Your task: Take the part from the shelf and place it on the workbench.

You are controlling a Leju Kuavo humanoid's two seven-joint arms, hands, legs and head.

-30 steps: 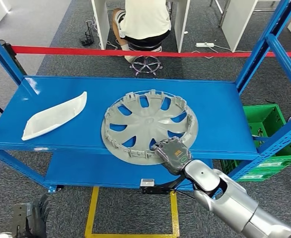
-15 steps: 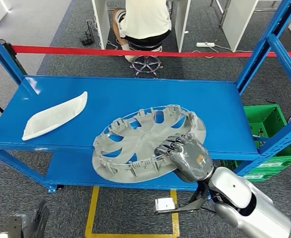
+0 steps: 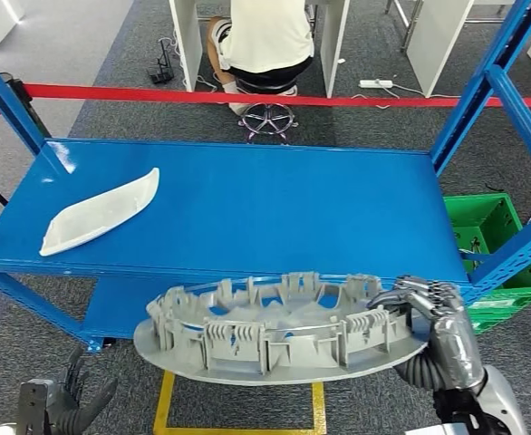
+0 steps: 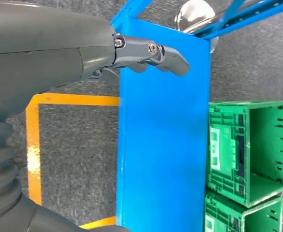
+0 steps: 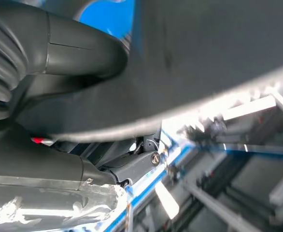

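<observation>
A grey wheel cover (image 3: 276, 328) hangs in the air in front of the blue shelf (image 3: 249, 208), off its top board and tipped steeply, its ribbed inner side toward the shelf. My right hand (image 3: 430, 322) grips its rim at the right end. In the right wrist view the cover's underside (image 5: 213, 53) spans the picture above the hand's thumb (image 5: 78, 46) and fingers (image 5: 133, 166). My left hand (image 3: 61, 403) hangs low at the left with its fingers apart and nothing in it; the left wrist view has its fingers (image 4: 151, 50) stretched out over the floor.
A white curved trim part (image 3: 99, 213) lies on the shelf's left side. Green crates (image 3: 495, 254) stand right of the shelf. A red barrier tape (image 3: 180, 93) runs behind it, and a person sits on a stool (image 3: 266, 118) beyond. Yellow floor tape (image 3: 163, 403) marks the ground below.
My right hand has pulled the wheel cover off the shelf board toward me and tipped it steeply. The left hand stays low.
</observation>
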